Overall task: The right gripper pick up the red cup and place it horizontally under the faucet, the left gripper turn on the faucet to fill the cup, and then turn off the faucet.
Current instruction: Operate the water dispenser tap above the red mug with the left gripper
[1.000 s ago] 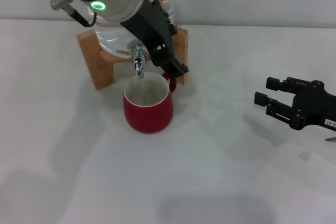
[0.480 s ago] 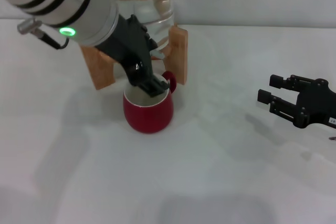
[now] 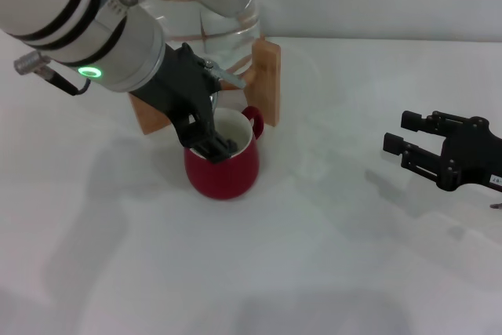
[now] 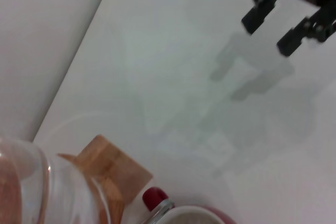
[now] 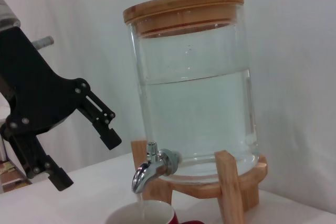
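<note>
The left gripper point(image 3: 212, 143) hangs spread just above the red cup point(image 3: 222, 164), which stands under the faucet point(image 5: 152, 169); water is running in. Filling is under way; next the lever must be shut. Well to the right, the right gripper point(image 3: 416, 147) hovers open, empty.

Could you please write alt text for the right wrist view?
A chrome faucet on a clear water jug runs a thin stream into a red cup below. The jug has a wooden lid and stand; the left gripper, open, hangs beside the faucet, not touching it.
</note>
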